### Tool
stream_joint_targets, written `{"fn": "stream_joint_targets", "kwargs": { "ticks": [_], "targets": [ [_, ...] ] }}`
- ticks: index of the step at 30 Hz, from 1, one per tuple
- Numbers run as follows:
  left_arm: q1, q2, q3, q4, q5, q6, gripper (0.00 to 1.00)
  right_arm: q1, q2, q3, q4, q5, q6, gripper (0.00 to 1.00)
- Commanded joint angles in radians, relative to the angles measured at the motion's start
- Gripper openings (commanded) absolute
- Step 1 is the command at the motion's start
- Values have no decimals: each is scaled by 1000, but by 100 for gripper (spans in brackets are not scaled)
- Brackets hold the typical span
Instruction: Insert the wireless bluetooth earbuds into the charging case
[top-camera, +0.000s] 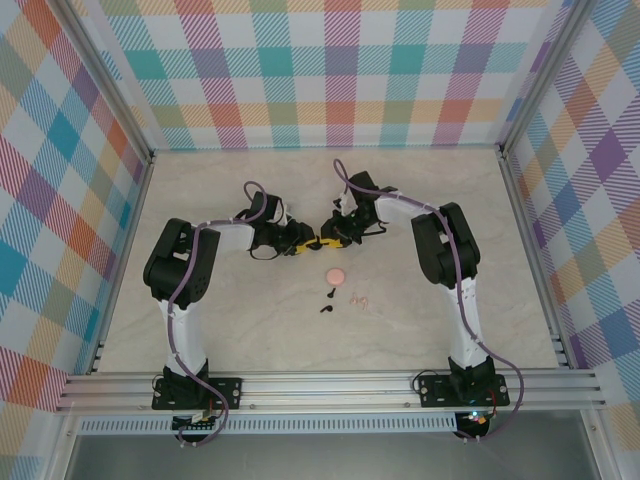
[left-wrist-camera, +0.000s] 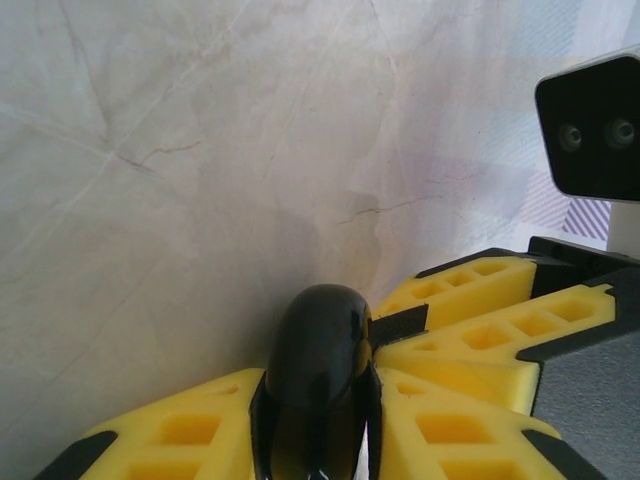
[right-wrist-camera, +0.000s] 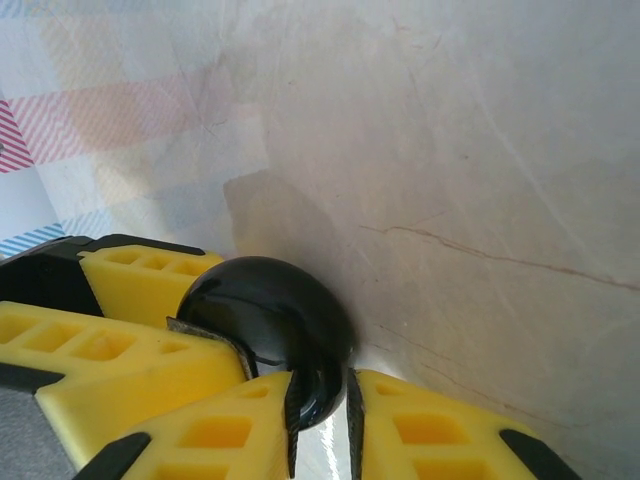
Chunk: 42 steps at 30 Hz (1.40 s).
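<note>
Yellow fingers (left-wrist-camera: 180, 430) pinch black case (left-wrist-camera: 320, 360); pink case (top-camera: 335, 274), earbuds (top-camera: 329, 293) lie nearby.

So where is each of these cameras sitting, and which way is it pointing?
Top external: above and behind the bases, looking down on the table; both whole arms show.
Left wrist: rides the left arm, looks along the left gripper at the black case.
Right wrist: rides the right arm, looks along the right gripper at that case.
Shared: both wrist views show the case gripped, and the other gripper's yellow fingers.
</note>
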Motion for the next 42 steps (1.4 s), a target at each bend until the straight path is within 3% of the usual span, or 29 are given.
{"fn": "stream_joint_targets", "kwargs": {
  "ticks": [1,10,21,32,42],
  "targets": [
    [-23,18,-24,66,30,-40,30,15,24,-18,24,-45,21,25],
    [-24,-11,-44,85,-1,-50,26,7,-29,-63,61,-41,31,27],
    [-23,-138,-45,116,7,15,26,-102,-262,-235,157,-71,12,38],
    [-27,-405,-54,195,20,162,29,-175,-571,-336,221,-214,-137,56],
    [-66,-526,26,198,142,190,29,-152,-704,-294,298,-348,-132,61]
  ]
}}
